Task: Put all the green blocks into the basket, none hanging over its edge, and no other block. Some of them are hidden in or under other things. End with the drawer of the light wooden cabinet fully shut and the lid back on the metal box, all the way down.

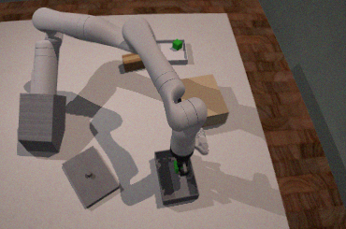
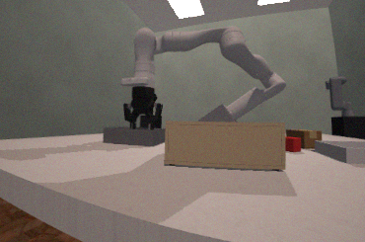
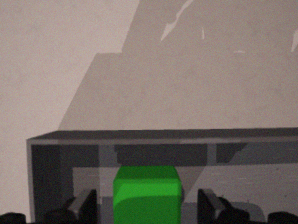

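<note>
The open metal box [image 1: 177,181] stands at the front of the table with a green block [image 1: 176,165] inside it. My gripper [image 1: 182,167] reaches down into the box. In the wrist view the green block [image 3: 147,195] sits between my two open fingers, with a gap on each side, and the box's far wall [image 3: 160,150] is behind it. The box's lid [image 1: 90,177] lies flat on the table to the left. The basket [image 1: 175,50] at the back holds another green block [image 1: 177,44]. The light wooden cabinet [image 1: 206,97] stands in between.
A brown wooden piece [image 1: 132,60] lies left of the basket, partly behind my arm. A red block [image 2: 293,143] shows beyond the cabinet [image 2: 225,145]. The arm's grey base [image 1: 41,121] stands at the left.
</note>
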Motion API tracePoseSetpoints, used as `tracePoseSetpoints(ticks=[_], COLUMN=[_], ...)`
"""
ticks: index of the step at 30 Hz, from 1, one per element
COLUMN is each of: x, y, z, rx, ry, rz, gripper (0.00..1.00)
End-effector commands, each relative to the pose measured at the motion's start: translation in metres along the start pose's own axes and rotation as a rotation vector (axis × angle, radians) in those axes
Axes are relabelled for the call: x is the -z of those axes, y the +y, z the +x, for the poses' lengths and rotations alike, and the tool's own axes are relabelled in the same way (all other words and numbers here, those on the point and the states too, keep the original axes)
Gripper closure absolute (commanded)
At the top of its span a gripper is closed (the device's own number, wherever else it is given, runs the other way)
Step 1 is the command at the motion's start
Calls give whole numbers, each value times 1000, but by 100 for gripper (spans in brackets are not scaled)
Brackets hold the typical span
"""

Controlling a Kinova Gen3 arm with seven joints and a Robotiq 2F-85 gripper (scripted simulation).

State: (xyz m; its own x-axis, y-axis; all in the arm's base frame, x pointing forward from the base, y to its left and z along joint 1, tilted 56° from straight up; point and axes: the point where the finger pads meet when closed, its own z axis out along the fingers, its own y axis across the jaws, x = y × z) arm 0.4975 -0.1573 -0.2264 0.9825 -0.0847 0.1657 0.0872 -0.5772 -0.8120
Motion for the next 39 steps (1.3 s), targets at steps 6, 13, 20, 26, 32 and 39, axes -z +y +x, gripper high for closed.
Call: tracePoseSetpoints(ticks=[6,13,20,26,32,39], x=[1,1,1,1,1,1], y=[0,0,0,0,0,0], z=[1,1,1,1,1,1], rx=[0,0,0,0,0,0], ry=[2,2,2,2,2,2], rz=[-1,-1,-1,-1,-1,-1], gripper=[34,34,34,34,90,90])
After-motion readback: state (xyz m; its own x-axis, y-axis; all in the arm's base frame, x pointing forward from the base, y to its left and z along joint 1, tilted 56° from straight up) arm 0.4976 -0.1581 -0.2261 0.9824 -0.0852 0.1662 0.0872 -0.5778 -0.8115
